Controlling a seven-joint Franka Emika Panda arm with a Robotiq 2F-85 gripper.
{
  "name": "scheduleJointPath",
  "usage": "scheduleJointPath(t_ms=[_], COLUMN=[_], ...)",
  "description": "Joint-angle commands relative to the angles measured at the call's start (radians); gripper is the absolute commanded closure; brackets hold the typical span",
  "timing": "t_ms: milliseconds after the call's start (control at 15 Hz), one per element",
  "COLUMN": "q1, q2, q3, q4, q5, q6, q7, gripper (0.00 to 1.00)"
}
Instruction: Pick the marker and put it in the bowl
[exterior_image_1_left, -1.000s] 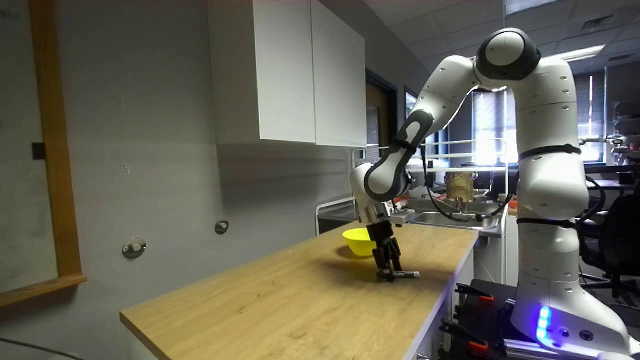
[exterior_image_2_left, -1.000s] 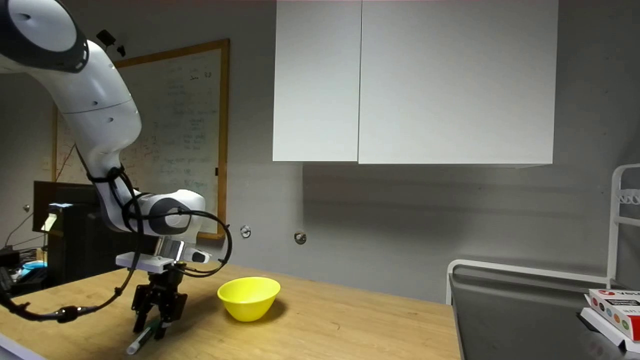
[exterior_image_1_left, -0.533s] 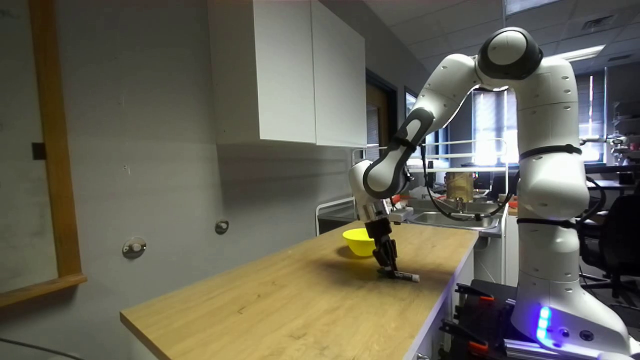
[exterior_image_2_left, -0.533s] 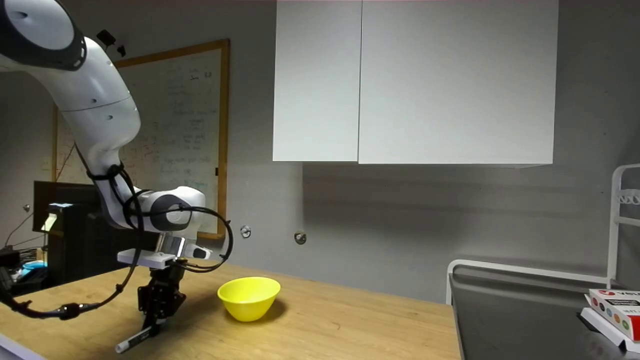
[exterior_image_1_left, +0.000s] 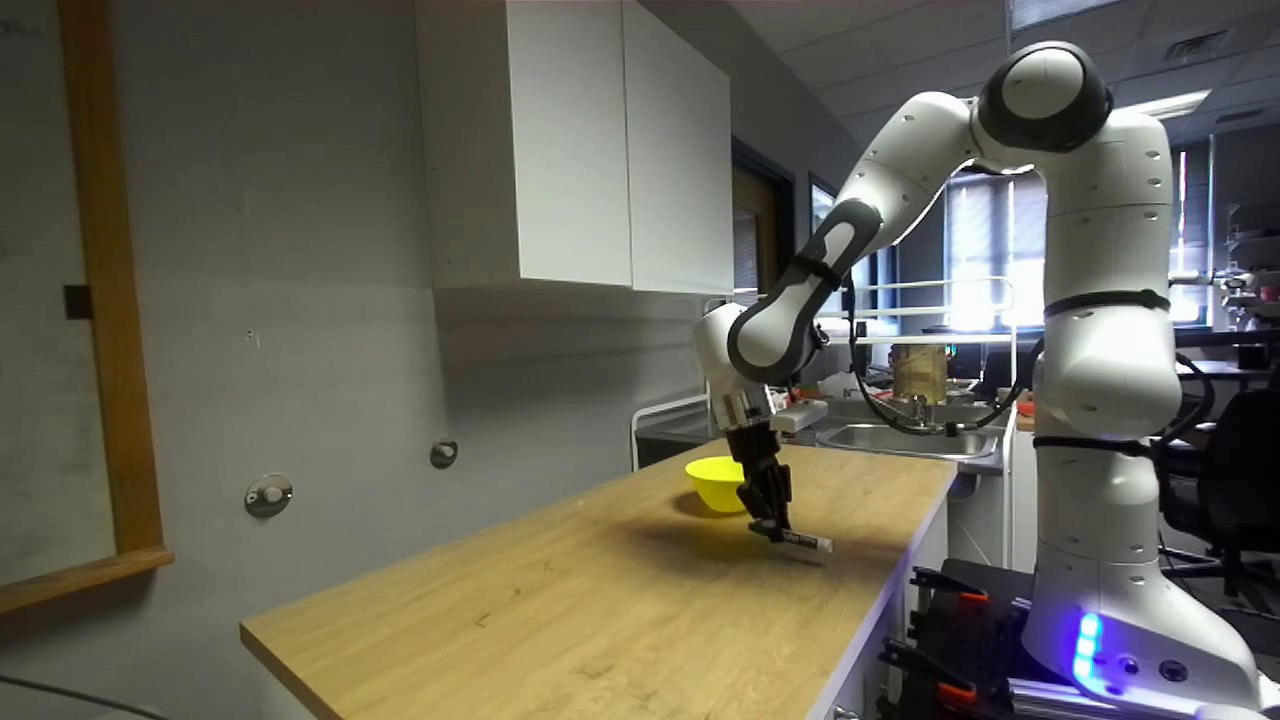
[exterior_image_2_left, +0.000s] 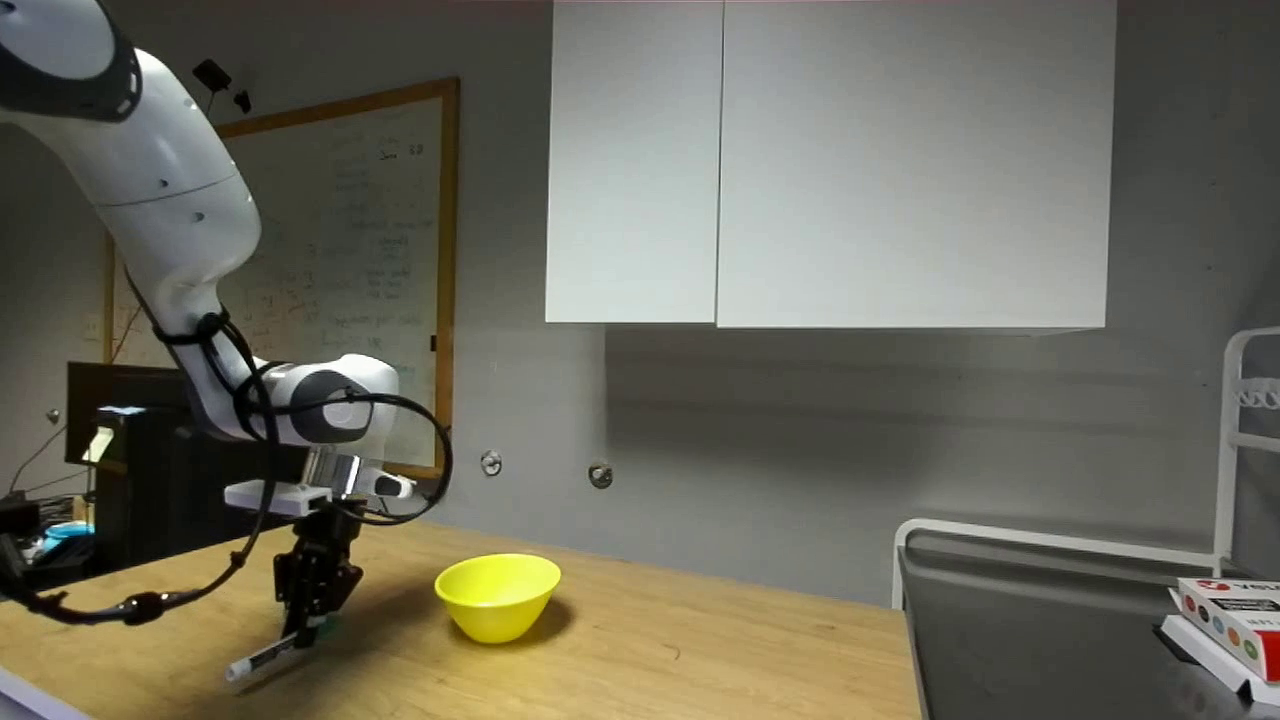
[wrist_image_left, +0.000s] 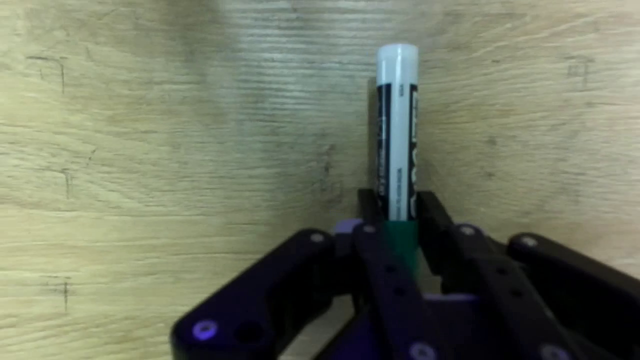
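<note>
Fingers (wrist_image_left: 433, 215) hold marker (wrist_image_left: 398, 135) just abv tabletop (exterior_image_2_left: 640, 665), w/ ylw bowl (exterior_image_2_left: 497, 608) nr.

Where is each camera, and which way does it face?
Exterior view: near the counter end, looking toward the sink; arm and base show.
Exterior view: facing the cabinet across the counter; arm shows without base.
Wrist view: on the arm's end, looking down at the marker; gripper shows.
Both exterior views share bowl and marker.

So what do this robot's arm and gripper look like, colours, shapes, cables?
The arm is white and rounded, with dark grey joint rings, black straps, black cables and blue lights on its base. The gripper is black, with jointed linkages and round screw heads.
</note>
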Motion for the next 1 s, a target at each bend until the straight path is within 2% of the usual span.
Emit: scheduleJointPath(t_ms=[0, 200, 400, 667, 933], q1=[0.007, -0.007, -0.041, -0.111, -0.163], q2=[-0.140, -0.217, -0.234, -0.172, -0.077], q3=[0.028, 0.069, 0.111, 0.131, 0.100], q4=[0.002, 0.060, 0.160, 0.321, 0.451], q5=[-0.020, -0.066, -0.129, -0.280, -0.424], q6=[-0.065, -0.074, -0.072, -0.093, -0.145], q7=[0.146, 0.307, 0.465, 0.669, 0.819], gripper=[0.85, 0.85, 0.85, 0.85, 0.85])
